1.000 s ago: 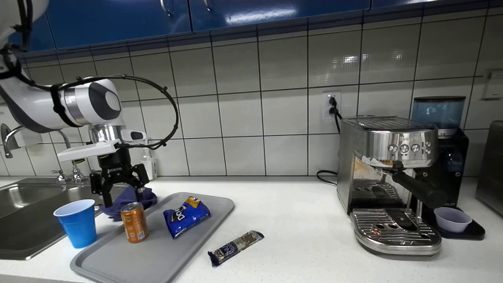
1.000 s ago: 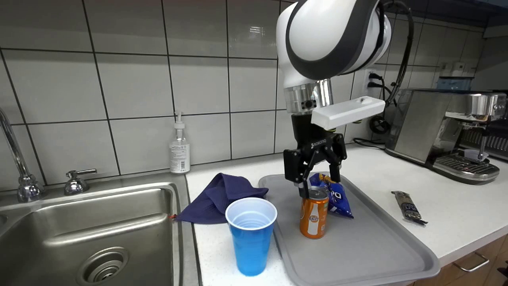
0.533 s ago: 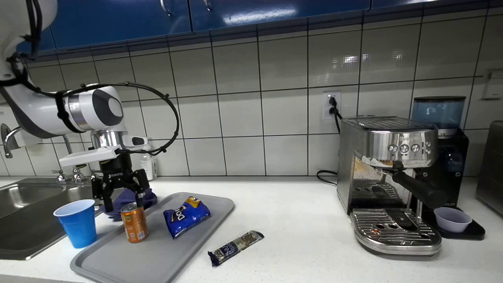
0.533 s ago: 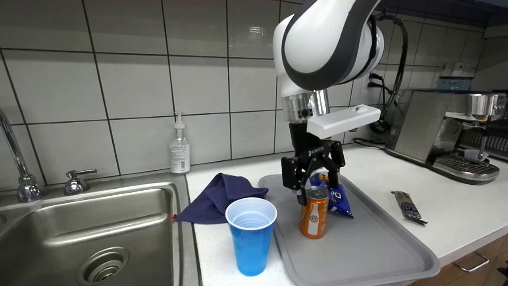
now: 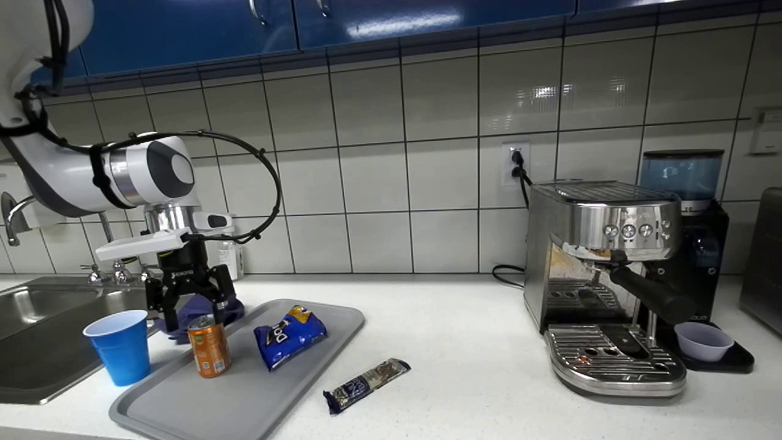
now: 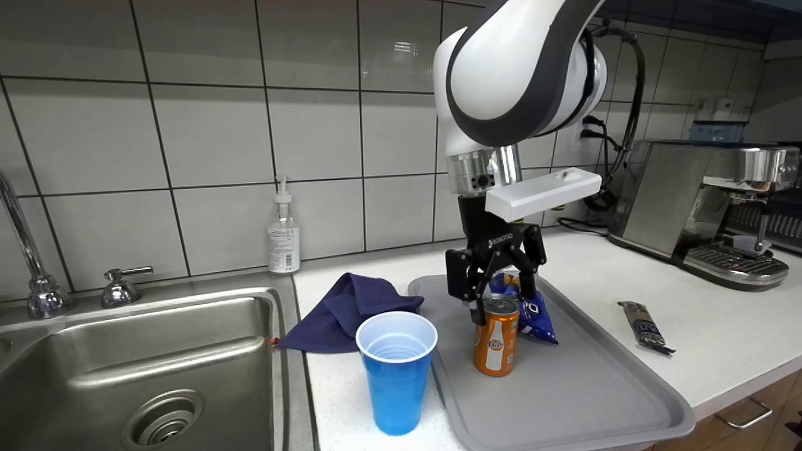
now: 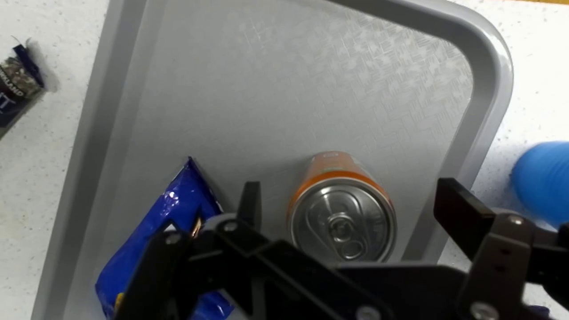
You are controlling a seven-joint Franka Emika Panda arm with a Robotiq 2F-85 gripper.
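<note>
Wrist view: the gripper point(image 7: 353, 202) is spread wide, its fingers point(image 7: 251, 202) at nine and three o'clock of an orange can point(image 7: 342, 213), with a gap on both sides. The can stands upright on a grey tray point(image 7: 289, 98), pull-tab up. A blue bag point(image 7: 142, 249) lies at nine o'clock, and towards ten, off the tray, a wrapped bar point(image 7: 15, 84) shows the letters "RKLAND". A blue cup point(image 7: 544, 182) stands at three o'clock.

In an exterior view, the bag point(image 5: 290, 337) at the can's three o'clock begins "DO", the rest hard to read. The can's side carries small white code blocks. Well apart, also at three o'clock, an espresso machine point(image 5: 599, 235) has faint lettering on its front, too small to make out.

In an exterior view, "ROBOTIQ" is legible on the gripper point(image 6: 504, 302). The can shows a white band with a round logo that cannot be read. A purple cloth point(image 6: 348, 316) lies towards nine o'clock, and near ten a pump bottle point(image 6: 284, 244) carries a label with fine print and a barcode
</note>
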